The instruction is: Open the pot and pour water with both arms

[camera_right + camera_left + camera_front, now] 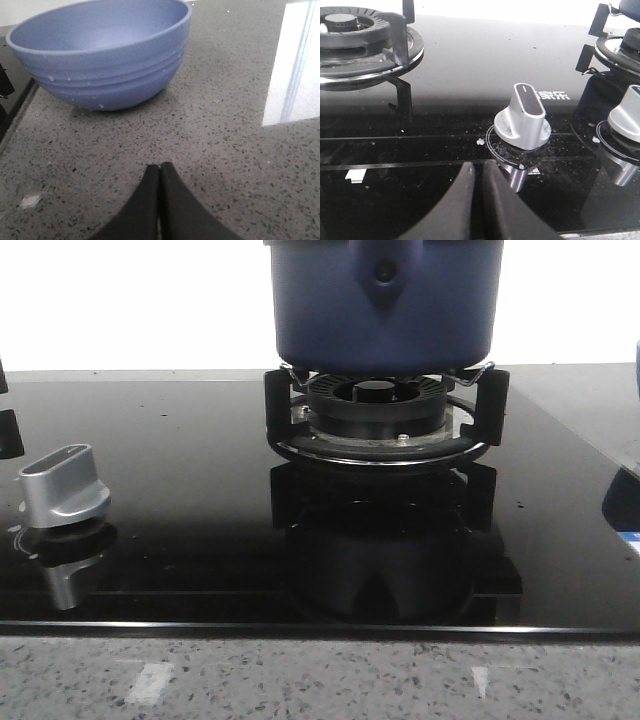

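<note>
The dark blue pot [383, 305] stands on the gas burner [380, 410] at the middle of the black glass hob; its handle mount with a dark rivet hole faces me, and its top is cut off by the frame. A light blue bowl [102, 52] stands empty on the grey speckled counter in the right wrist view. My left gripper [476, 167] is shut and empty, low over the hob just in front of a silver knob [523, 120]. My right gripper [159, 167] is shut and empty over the counter, short of the bowl. Neither gripper shows in the front view.
A silver knob [65, 485] sits at the hob's left in the front view. A second knob [627, 112] and an empty second burner [362, 37] show in the left wrist view. The grey speckled counter [320, 680] runs along the hob's front edge.
</note>
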Controlling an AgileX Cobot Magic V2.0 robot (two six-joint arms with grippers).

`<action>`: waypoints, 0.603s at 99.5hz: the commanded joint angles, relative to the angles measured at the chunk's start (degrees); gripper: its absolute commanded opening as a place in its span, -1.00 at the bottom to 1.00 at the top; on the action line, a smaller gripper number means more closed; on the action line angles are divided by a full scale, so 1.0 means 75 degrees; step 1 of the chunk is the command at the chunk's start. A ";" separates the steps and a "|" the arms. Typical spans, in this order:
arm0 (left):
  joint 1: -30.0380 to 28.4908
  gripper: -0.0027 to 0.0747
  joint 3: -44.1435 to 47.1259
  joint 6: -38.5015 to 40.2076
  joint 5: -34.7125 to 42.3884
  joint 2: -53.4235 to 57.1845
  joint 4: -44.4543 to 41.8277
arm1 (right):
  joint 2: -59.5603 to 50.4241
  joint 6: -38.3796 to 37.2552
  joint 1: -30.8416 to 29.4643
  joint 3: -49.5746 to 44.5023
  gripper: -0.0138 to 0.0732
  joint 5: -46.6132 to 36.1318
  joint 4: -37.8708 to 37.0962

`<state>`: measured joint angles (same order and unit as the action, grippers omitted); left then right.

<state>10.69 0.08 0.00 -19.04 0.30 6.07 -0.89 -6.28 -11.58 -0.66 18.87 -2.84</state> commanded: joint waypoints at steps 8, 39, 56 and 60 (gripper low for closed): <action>-0.0007 -0.98 0.0235 0.0050 0.0297 0.0184 0.0096 | -0.0101 -0.0001 -0.0030 -0.0200 -0.84 -0.0191 -0.0078; -0.0007 -0.98 0.0235 0.0050 0.0297 0.0184 0.0096 | -0.0101 -0.0001 -0.0017 -0.0200 -0.84 -0.0204 -0.0078; -0.0007 -0.98 0.0235 0.0050 0.0297 0.0184 0.0096 | -0.0101 -0.0001 -0.0017 -0.0200 -0.84 -0.0204 -0.0078; -0.0007 -0.98 0.0235 0.0050 0.0297 0.0184 0.0096 | -0.0101 -0.0001 -0.0017 -0.0200 -0.84 -0.0204 -0.0078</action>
<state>10.69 0.08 0.00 -19.04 0.30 6.07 -0.89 -6.40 -11.58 -0.66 18.87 -2.84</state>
